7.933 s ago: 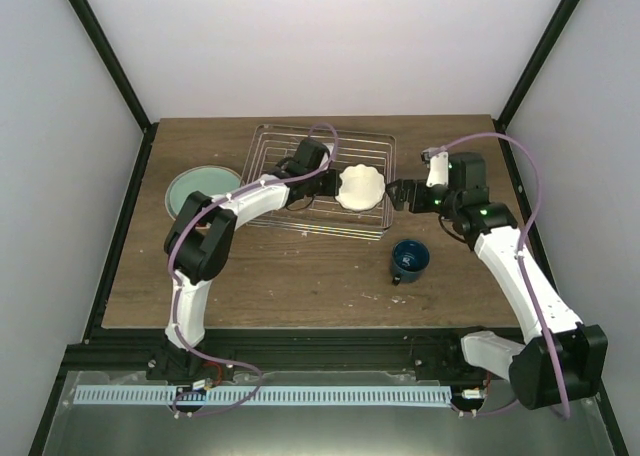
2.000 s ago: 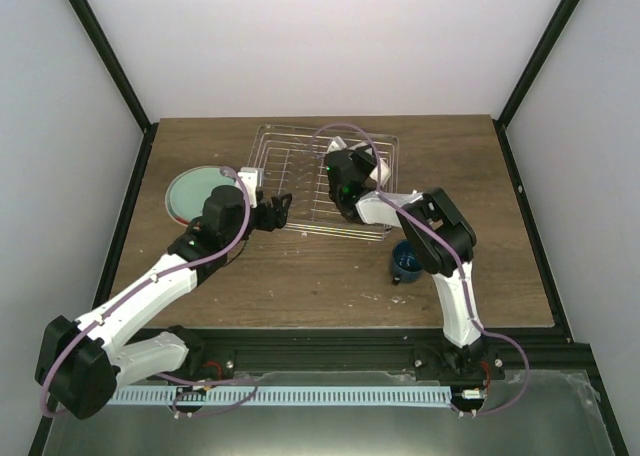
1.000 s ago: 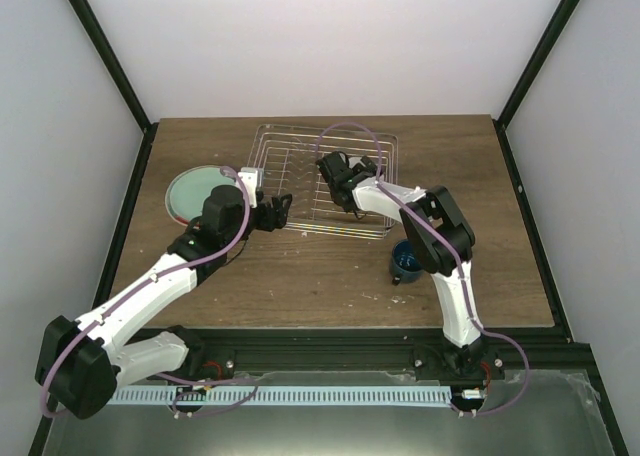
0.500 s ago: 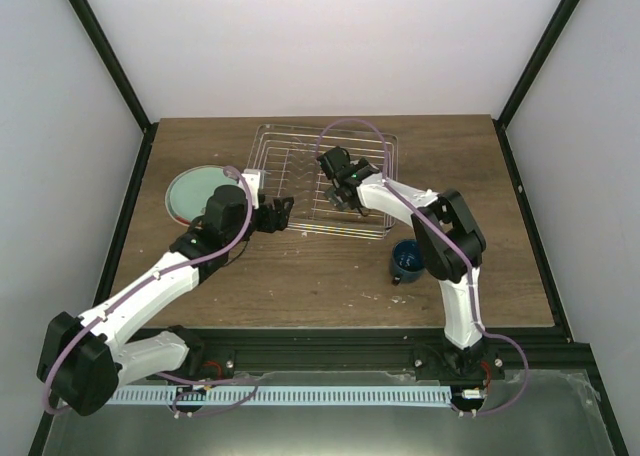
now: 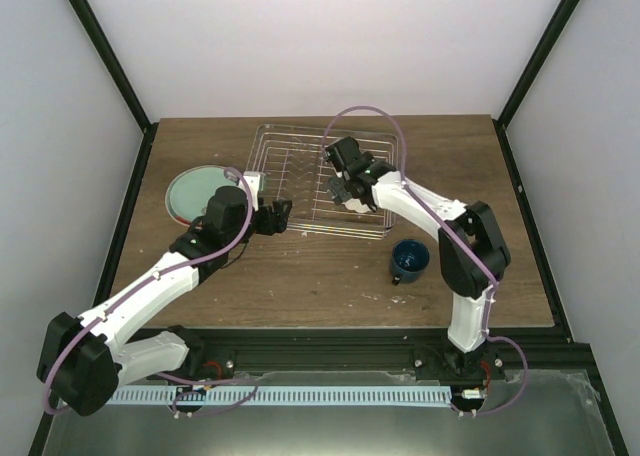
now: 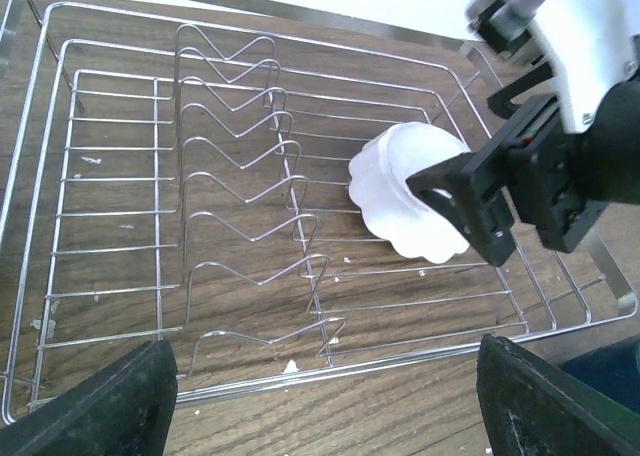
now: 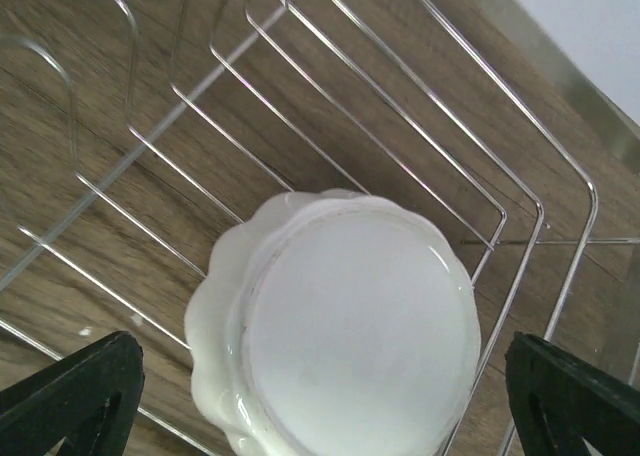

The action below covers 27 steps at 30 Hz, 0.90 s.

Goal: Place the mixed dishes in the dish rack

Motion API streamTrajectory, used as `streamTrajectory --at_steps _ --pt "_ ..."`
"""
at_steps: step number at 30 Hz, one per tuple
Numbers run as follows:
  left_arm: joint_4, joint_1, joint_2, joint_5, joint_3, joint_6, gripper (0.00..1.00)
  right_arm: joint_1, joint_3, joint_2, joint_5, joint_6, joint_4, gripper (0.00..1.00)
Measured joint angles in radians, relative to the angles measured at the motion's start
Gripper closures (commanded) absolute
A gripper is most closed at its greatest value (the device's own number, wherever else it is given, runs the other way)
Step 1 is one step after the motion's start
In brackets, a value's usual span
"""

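Note:
The dish rack [image 5: 290, 176] [image 6: 120, 206] [image 7: 420, 106] stands at the back middle of the table. A small white scalloped dish [image 6: 405, 201] [image 7: 350, 346] lies in its right part, resting on the wires. My right gripper [image 5: 345, 181] [image 7: 325, 401] hangs open just above that dish, its fingers [image 7: 70, 396] wide on either side and apart from it. Open and holding nothing, my left gripper [image 5: 278, 214] [image 6: 335, 406] sits at the rack's near-left edge. A red-rimmed teal plate [image 5: 190, 191] lies left of the rack. A dark blue mug [image 5: 409, 259] [image 6: 605, 371] stands in front of the rack's right corner.
The rack's upright tines [image 6: 250, 176] stand in its middle part. Dark frame posts [image 5: 110, 76] rise at the table's back corners, against white walls. Bare wood [image 5: 300, 276] stretches between the rack and the near edge.
The right arm's elbow has swung in to the left and its gripper has moved left and down over the dish. The left arm has drawn back to the left and its gripper has opened.

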<state>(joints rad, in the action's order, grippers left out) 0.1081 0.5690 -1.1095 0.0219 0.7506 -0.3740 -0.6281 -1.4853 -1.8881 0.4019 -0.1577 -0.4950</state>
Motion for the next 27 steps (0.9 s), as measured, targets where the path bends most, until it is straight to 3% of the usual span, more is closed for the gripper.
streamTrajectory --at_steps 11,19,27 --pt "0.017 0.011 -0.01 -0.003 0.0 -0.004 0.19 0.0 0.114 0.163 -0.059 0.122 -0.037 0.0" --pt "0.033 0.16 -0.085 0.03 0.013 -0.027 0.19 0.011 0.229 0.406 -0.059 0.249 -0.056 0.0" --pt "0.021 0.29 -0.284 0.038 0.065 -0.073 0.19 0.053 0.329 0.538 -0.063 0.296 -0.064 0.0"
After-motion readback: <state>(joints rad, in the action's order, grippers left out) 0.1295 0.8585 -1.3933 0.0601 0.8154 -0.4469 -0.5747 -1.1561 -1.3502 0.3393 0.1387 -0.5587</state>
